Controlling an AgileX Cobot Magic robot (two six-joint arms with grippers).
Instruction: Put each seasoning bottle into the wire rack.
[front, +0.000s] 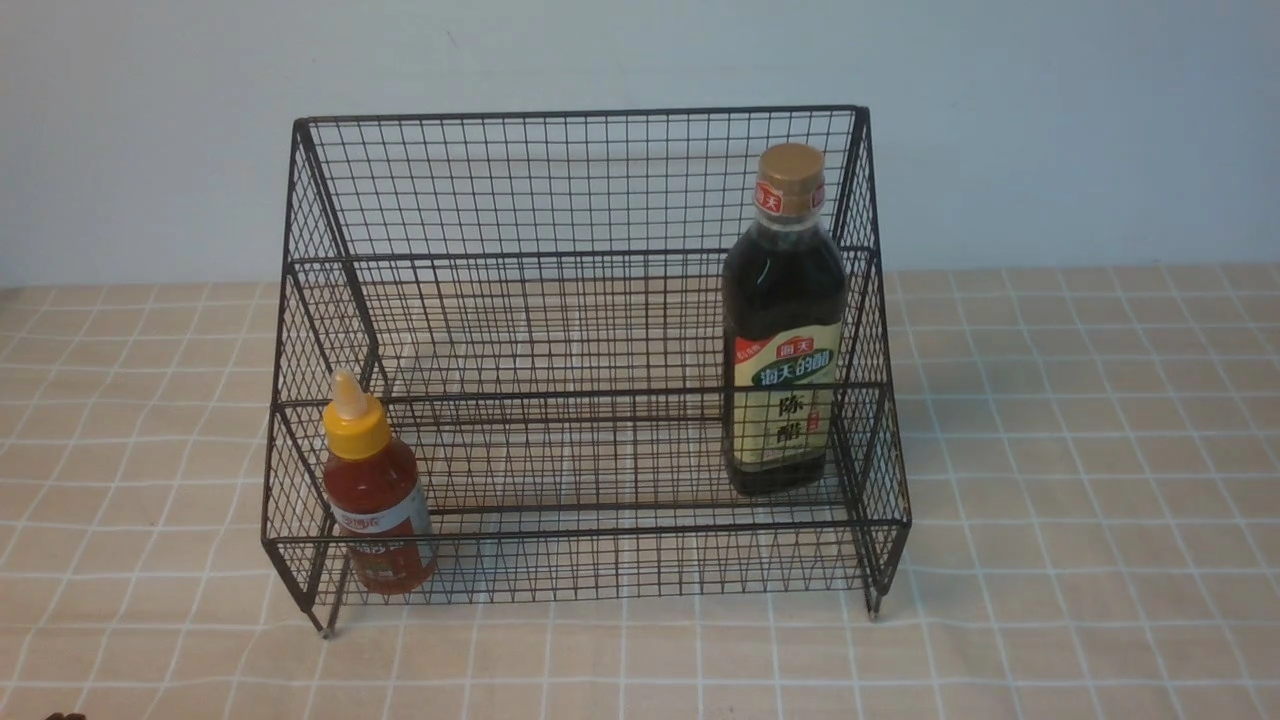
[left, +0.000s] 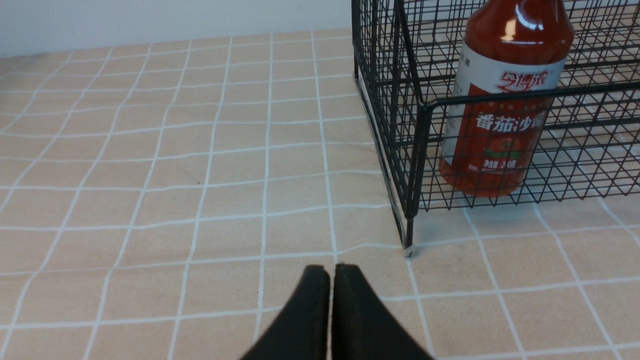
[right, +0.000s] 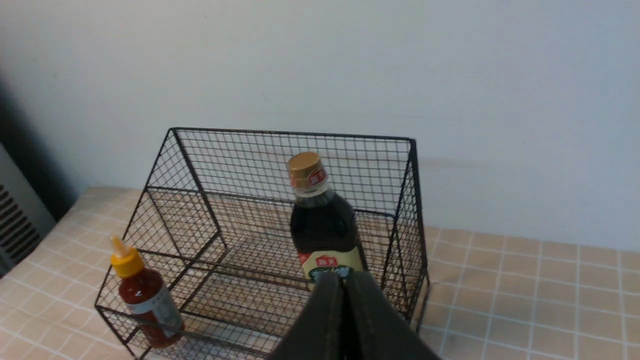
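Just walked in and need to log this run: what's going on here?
Nothing is being handled right now. Both seasoning bottles stand upright in the black wire rack: the red-sauce bottle at its left end, the dark vinegar bottle at its right end. The left gripper is shut and empty over the checked cloth beside the rack; the right gripper is shut and empty too, clear of the rack.

Checked tablecloth (front: 1080, 480); pale wall (front: 640, 50); maybe vent (right: 15, 225).
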